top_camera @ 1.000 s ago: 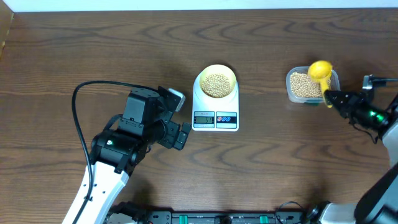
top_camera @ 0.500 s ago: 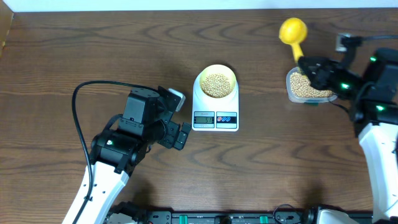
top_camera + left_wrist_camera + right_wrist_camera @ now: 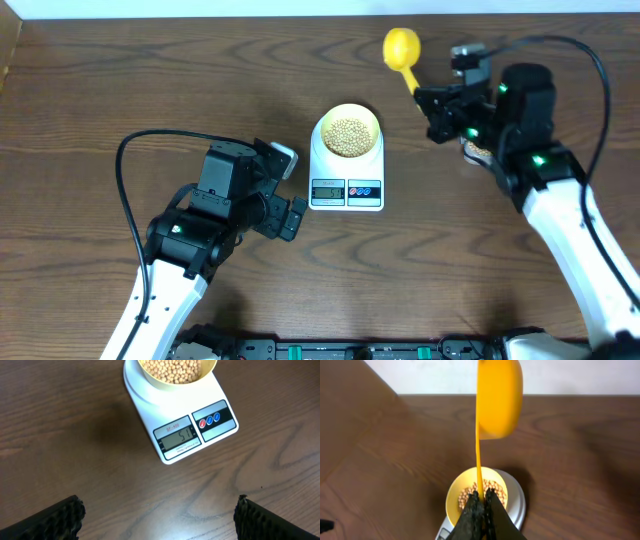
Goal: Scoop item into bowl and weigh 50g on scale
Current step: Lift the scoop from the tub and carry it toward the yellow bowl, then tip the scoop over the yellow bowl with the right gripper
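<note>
The white scale [image 3: 322,168] stands mid-table with the pale yellow bowl [image 3: 373,120] on it, and the bowl holds tan beans [image 3: 347,135]. My right gripper [image 3: 425,100] is shut on the handle of a bright yellow scoop [image 3: 402,46], held up behind and to the right of the bowl. In the right wrist view the scoop [image 3: 499,397] stands above the bowl [image 3: 454,497], and its inside is hidden. My left gripper [image 3: 159,520] is open over bare wood, to the left of the scale [image 3: 150,400], whose display reads 51.
A clear tub [image 3: 474,150] of beans lies mostly hidden under my right arm, right of the scale. A black cable [image 3: 125,190] loops over the table to the left of my left arm. A pale wall runs along the table's far edge.
My right arm has swung left from the tub, carrying the scoop to a spot behind the scale. The left arm, bowl and scale have not moved.
</note>
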`<state>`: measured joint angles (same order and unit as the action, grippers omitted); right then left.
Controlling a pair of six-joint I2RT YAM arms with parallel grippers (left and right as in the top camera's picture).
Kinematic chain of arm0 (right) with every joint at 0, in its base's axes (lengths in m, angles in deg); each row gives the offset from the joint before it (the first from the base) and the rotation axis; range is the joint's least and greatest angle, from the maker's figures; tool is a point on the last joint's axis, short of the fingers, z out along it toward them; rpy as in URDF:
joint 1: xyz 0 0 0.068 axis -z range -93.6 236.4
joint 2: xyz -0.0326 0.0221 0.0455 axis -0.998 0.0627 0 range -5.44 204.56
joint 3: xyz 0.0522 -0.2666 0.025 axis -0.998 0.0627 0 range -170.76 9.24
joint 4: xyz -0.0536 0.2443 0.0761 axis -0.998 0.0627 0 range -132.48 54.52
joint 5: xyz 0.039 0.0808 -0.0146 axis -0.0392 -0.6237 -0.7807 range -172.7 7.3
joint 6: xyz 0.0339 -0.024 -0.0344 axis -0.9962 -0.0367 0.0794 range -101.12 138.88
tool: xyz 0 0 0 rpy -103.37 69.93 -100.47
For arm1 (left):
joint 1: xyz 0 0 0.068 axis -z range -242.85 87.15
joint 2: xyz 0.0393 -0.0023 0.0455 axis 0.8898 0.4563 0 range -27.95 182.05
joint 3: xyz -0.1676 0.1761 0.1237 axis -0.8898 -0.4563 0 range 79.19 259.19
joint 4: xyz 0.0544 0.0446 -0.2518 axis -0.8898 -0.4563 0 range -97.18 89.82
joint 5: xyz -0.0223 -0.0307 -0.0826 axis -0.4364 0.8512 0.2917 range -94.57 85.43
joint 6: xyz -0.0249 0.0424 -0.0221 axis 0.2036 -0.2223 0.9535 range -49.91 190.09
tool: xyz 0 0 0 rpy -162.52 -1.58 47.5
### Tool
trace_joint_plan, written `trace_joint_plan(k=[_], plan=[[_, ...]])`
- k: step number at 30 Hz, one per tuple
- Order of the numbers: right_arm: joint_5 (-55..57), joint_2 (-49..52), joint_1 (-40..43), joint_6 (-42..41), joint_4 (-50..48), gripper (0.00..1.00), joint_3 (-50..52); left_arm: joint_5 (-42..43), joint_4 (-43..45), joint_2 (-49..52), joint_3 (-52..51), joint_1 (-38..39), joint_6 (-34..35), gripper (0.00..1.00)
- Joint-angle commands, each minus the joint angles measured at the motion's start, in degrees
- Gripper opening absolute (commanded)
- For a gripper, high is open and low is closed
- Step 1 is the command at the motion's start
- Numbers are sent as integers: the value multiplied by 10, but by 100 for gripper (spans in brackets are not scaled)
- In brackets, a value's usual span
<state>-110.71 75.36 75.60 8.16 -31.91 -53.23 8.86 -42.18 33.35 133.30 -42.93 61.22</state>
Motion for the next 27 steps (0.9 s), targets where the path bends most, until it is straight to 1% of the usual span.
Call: trace_joint_plan(k=[1, 3, 8, 11, 15, 17, 22, 27], plan=[[-8, 61, -12, 25, 28, 1, -70, 5, 0, 1, 1, -2, -1, 98], [-15, 92, -17, 45, 74, 1, -119, 5, 0, 1, 1, -2, -1, 98], [10, 169, -35, 149, 260, 1, -254, 5, 0, 1, 1, -2, -1, 98], [57, 198, -52, 192, 317, 1, -300, 5, 0, 1, 1, -2, -1, 98], [120, 215, -73, 211, 326, 1, -309, 5, 0, 1, 1, -2, -1, 98], [125, 221, -79, 216, 330, 1, -309, 5, 0, 1, 1, -2, -1, 98], [136, 226, -103, 269, 355, 1, -308, 5, 0, 1, 1, -2, -1, 98], [161, 226, -122, 269, 365, 1, -307, 5, 0, 1, 1, -2, -1, 98]])
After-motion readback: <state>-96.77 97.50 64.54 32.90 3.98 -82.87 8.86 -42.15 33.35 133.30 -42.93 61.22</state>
